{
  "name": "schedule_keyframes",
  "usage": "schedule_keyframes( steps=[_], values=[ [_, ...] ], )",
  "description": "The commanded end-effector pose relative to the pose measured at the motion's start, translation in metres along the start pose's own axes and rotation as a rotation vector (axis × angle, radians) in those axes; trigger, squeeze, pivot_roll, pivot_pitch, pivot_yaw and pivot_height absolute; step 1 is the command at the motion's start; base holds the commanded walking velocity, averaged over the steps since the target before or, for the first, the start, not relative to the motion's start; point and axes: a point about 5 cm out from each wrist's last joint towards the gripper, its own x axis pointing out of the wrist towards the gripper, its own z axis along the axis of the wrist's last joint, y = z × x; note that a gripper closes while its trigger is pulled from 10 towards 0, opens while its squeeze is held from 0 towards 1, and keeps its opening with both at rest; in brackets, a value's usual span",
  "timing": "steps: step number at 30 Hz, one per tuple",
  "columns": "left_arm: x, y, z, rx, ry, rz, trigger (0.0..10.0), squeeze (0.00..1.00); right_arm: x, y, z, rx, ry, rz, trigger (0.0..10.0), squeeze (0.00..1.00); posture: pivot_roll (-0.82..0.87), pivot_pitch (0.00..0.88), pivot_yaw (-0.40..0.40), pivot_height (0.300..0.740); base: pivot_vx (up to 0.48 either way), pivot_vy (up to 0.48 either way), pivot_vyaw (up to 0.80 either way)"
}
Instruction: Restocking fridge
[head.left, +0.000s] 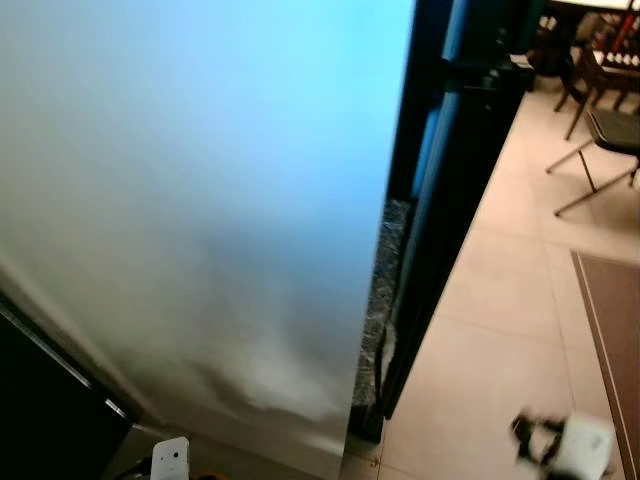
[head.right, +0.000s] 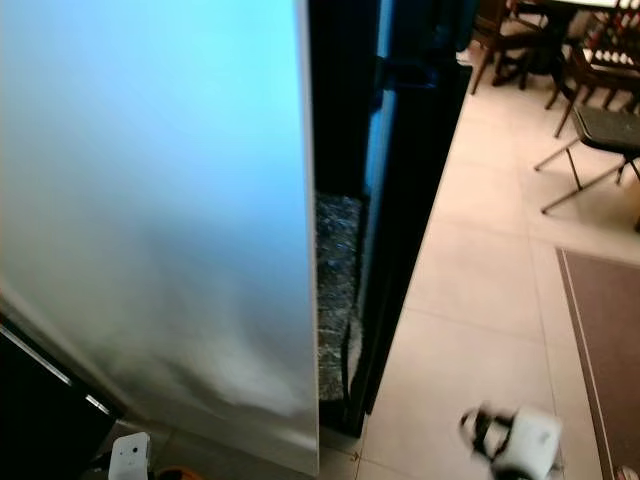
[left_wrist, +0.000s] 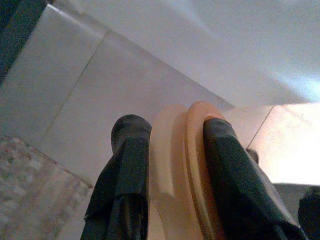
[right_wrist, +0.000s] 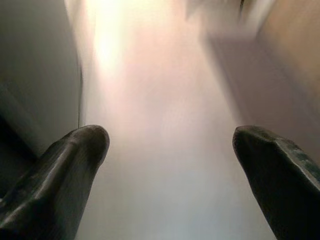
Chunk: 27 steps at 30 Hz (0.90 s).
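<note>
- Tiled floor (head.left: 500, 330), pale beige, running to the right.
- Rug (head.left: 615, 330), brown, at the right edge on the floor.
- Chairs (head.left: 600, 130) with thin metal legs, at the far upper right.
- Table (head.right: 590, 8) behind the chairs, only partly seen.
- Speckled stone strip (head.right: 335, 290) beside a dark panel.

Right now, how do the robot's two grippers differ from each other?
The left gripper is shut on an orange plastic disc-like item, held edge-on between its fingers; the right gripper is open, with nothing between its fingers. The left gripper hangs over pale floor tiles beside a speckled stone strip, while the right gripper looks along a blurred pale floor. Both have two long black fingers.
</note>
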Motion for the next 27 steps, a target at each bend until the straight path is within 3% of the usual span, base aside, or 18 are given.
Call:
schedule_keyframes(
  steps=[1,4,7,10,13,15,16,18,21,22,23,24,25,26,27],
  values=[
    [-0.003,0.006,-0.012,0.003,0.044,0.023,10.0,0.00,-0.007,0.004,-0.002,0.004,-0.032,0.033,10.0,0.00,-0.05,0.000,-0.013,0.740,0.000,0.000,0.00],
    [-0.003,0.006,-0.013,0.003,0.045,0.022,10.0,0.00,-0.005,0.007,0.009,0.007,-0.084,0.052,10.0,0.00,-0.05,0.000,-0.016,0.740,0.000,0.000,0.00],
    [-0.004,0.005,-0.016,0.003,0.050,0.018,10.0,0.00,-0.002,0.022,0.046,-0.012,-0.256,0.111,10.0,0.00,-0.06,0.000,-0.025,0.740,0.000,0.000,0.00],
    [-0.004,0.003,-0.018,0.004,0.053,0.015,10.0,0.00,-0.006,0.033,0.058,-0.003,-0.301,0.139,10.0,0.00,-0.06,0.000,-0.029,0.740,0.000,0.000,0.00],
    [-0.004,0.002,-0.019,0.004,0.053,0.012,10.0,0.00,-0.023,0.084,0.085,0.053,-0.381,0.292,10.0,0.00,-0.06,0.000,-0.031,0.740,0.000,0.000,0.00],
    [-0.004,0.003,-0.018,0.003,0.053,0.015,10.0,0.00,-0.025,0.098,0.092,0.056,-0.394,0.346,10.0,0.00,-0.06,0.000,-0.032,0.740,0.000,0.000,0.00],
    [-0.004,0.003,-0.018,0.003,0.053,0.015,10.0,0.00,-0.025,0.098,0.092,0.056,-0.394,0.346,10.0,0.00,-0.06,0.000,-0.032,0.740,0.000,0.000,0.00],
    [-0.004,0.007,-0.018,-0.002,0.054,0.026,10.0,0.00,-0.029,0.126,0.102,0.093,-0.398,0.452,10.0,0.00,-0.05,0.000,-0.033,0.740,0.000,0.000,0.00],
    [-0.004,0.008,-0.018,-0.003,0.054,0.030,10.0,0.00,-0.032,0.139,0.109,0.097,-0.391,0.491,10.0,0.00,-0.04,0.000,-0.035,0.740,0.000,0.000,0.00],
    [-0.005,0.009,-0.018,-0.005,0.053,0.032,10.0,0.00,-0.034,0.140,0.109,0.101,-0.386,0.493,10.0,0.24,-0.04,0.000,-0.036,0.740,0.000,0.000,0.00],
    [-0.005,0.009,-0.018,-0.006,0.053,0.033,10.0,0.00,-0.036,0.141,0.111,0.103,-0.374,0.493,10.0,0.24,-0.04,0.000,-0.036,0.740,0.000,0.000,0.00],
    [-0.005,0.009,-0.018,-0.008,0.053,0.034,10.0,0.00,-0.037,0.141,0.111,0.105,-0.364,0.489,10.0,0.39,-0.04,0.000,-0.036,0.740,0.000,0.000,0.00],
    [-0.005,0.009,-0.018,-0.009,0.053,0.035,10.0,0.00,-0.038,0.141,0.111,0.109,-0.356,0.483,10.0,0.47,-0.04,0.000,-0.036,0.740,0.000,0.000,0.00],
    [-0.005,0.010,-0.019,-0.010,0.053,0.035,10.0,0.00,-0.038,0.140,0.112,0.113,-0.352,0.481,10.0,1.00,-0.04,0.000,-0.035,0.740,0.000,0.000,0.00],
    [-0.005,0.010,-0.019,-0.011,0.054,0.036,10.0,0.00,-0.038,0.140,0.112,0.113,-0.351,0.481,10.0,1.00,-0.04,0.000,-0.033,0.740,0.000,0.000,0.00]
  ],
)
